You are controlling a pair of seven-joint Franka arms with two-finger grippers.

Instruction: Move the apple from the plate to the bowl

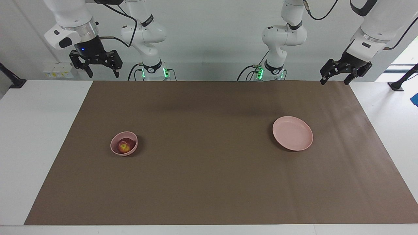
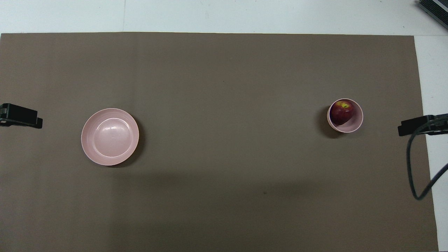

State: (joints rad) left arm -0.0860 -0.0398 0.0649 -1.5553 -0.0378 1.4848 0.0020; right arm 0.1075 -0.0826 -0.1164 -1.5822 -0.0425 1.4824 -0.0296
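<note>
Apple [image 1: 123,147]: lying inside the bowl [image 1: 115,148], dark red with its yellowish patch turned upward. In the overhead view it sits against the part of the bowl's wall that faces the left arm's end of the tabletop, leaving a crescent of pink floor bare beside it.

Bowl: standing upright on the brown mat [image 1: 209,176], toward the right arm's end of the tabletop.

Plate [image 1: 302,145]: flat on the same mat toward the left arm's end, well apart from the bowl, with nothing on it (a faint sheen shows on its inner floor from above).

Right gripper [image 1: 94,68]: raised in the air high over the mat's side edge at its own end, about level with the bowl. Its fingers stand apart and carry nothing.

Left gripper [image 1: 335,78]: raised over the mat's side at its own end, about level with the plate. Its fingers are spread and carry nothing.

Neither gripper is near the bowl or the plate; both arms wait.

From above, only a dark tip of each gripper enters at the view's side edges.
</note>
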